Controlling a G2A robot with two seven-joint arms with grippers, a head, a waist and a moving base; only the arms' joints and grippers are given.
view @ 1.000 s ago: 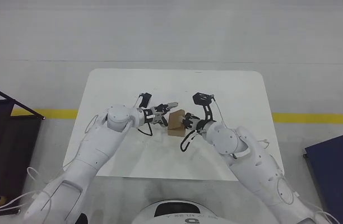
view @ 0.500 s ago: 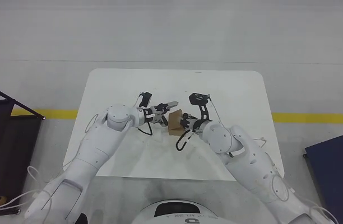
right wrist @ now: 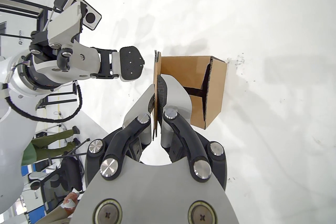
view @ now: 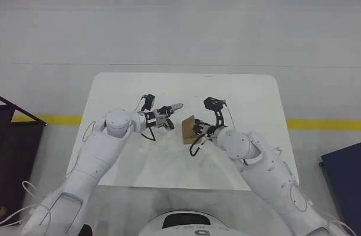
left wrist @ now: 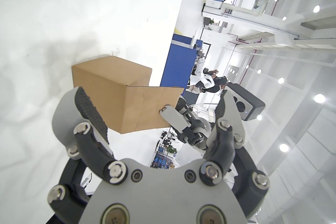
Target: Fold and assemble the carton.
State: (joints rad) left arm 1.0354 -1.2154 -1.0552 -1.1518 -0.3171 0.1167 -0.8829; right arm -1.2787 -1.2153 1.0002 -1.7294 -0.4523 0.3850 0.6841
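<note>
A small brown carton (view: 187, 128) stands on the white table (view: 245, 100) near its middle. One end is open, with the inner flaps showing (right wrist: 203, 93). My right gripper (right wrist: 157, 89) is shut on a flap that sticks out from the carton's side (left wrist: 155, 104); in the top view it sits just right of the carton (view: 196, 129). My left gripper (view: 173, 108) hovers open a little left of and behind the carton, touching nothing. Its dark finger pad (right wrist: 130, 67) faces the held flap across a small gap. The carton (left wrist: 110, 86) lies beyond the left gripper's spread fingers (left wrist: 89, 114).
Bare white tabletop surrounds the carton on all sides. A black frame (view: 15, 112) stands off the table's left side and a blue panel (view: 348, 171) off its right. A yellow floor line (view: 328, 124) shows on both sides of the table.
The left gripper has drawn back a little to the left, away from the carton. The carton has moved a little to the right.
</note>
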